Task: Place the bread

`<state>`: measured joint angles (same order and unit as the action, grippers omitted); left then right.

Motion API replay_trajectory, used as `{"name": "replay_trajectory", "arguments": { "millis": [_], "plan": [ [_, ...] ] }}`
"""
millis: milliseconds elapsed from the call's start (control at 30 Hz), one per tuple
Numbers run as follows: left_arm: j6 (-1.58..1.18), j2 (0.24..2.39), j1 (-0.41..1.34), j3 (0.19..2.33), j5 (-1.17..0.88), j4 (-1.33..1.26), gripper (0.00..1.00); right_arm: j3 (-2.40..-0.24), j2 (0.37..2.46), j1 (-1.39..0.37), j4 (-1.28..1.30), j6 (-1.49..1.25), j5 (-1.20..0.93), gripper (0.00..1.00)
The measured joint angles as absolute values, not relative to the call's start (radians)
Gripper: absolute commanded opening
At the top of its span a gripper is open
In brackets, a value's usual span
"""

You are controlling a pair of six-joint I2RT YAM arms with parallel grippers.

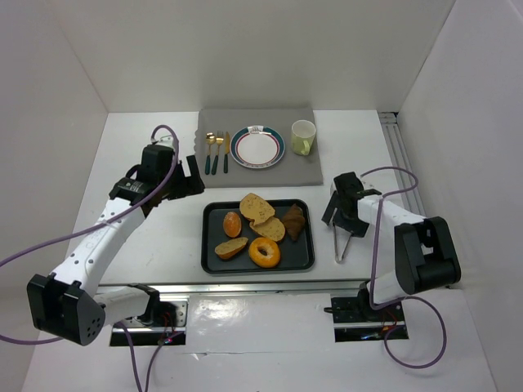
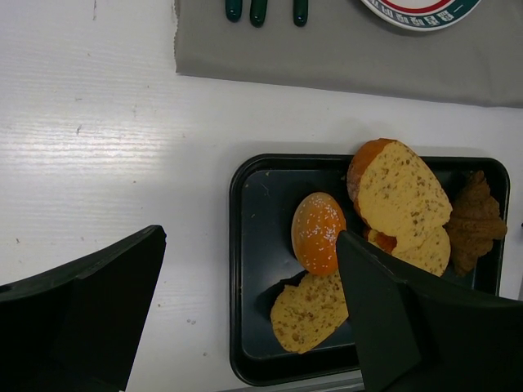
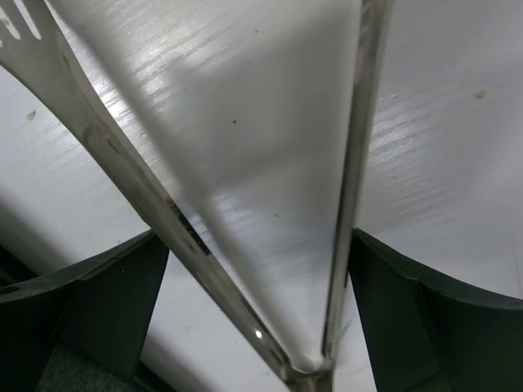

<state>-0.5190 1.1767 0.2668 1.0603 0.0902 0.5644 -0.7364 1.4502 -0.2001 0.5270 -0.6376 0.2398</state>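
My left gripper (image 1: 190,175) hangs over the bare white table (image 1: 176,245) just left of the black tray (image 1: 214,214), its fingers spread wide with nothing between them. From its wrist camera I look down past both fingertips (image 2: 122,278) onto most of the tray. The bread all lies on that tray, near the middle of the table. There is a round glazed bun (image 1: 232,223) towards the left, and two seeded slices (image 1: 256,207) overlapping at the far centre. A croissant (image 1: 294,220) sits on the right, a ring-shaped bagel (image 1: 264,251) near the near edge, and another slice (image 1: 231,247) is at the near left. Beyond the tray a grey placemat (image 1: 302,167) carries a plate (image 1: 257,147) with no food on it, cutlery (image 1: 216,151) to its left and a pale cup (image 1: 303,137) to its right. My right gripper (image 1: 337,214) is low over the table just right of the tray, released and spread. It straddles a pair of metal tongs (image 1: 342,245) that lie on the table with their joined end towards me. In the right wrist view both arms of the tongs run between my fingers (image 3: 90,302). I cannot tell whether the pads touch the metal.
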Motion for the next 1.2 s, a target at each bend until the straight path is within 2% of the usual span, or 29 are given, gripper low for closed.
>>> {"name": "replay_trajectory", "arguments": {
  "millis": [167,333,433,467,633,900,1200],
  "plan": [
    [-0.524,1.176,0.267,1.060,0.092,0.567,0.99,-0.725,1.449,-0.201,0.494,-0.642,0.228,0.85],
    [-0.525,1.174,0.267,1.074,0.090,0.572,0.99,-0.725,1.452,-0.205,0.471,-0.680,0.254,0.68],
    [-0.524,1.174,0.267,1.124,0.083,0.578,0.99,-0.728,1.453,-0.206,0.473,-0.698,0.271,0.56],
    [-0.523,1.174,0.267,1.142,0.080,0.576,0.99,-0.730,1.453,-0.207,0.476,-0.702,0.276,0.49],
    [-0.524,1.174,0.267,1.196,0.045,0.561,0.99,-0.796,1.395,-0.214,0.544,-0.696,0.292,0.41],
    [-0.527,1.201,0.267,1.200,0.008,0.556,0.99,-0.924,1.225,-0.214,0.641,-0.650,0.272,0.40],
    [-0.527,1.208,0.267,1.205,-0.006,0.554,0.99,-0.963,1.131,-0.221,0.809,-0.559,0.088,0.40]
  ]
}}
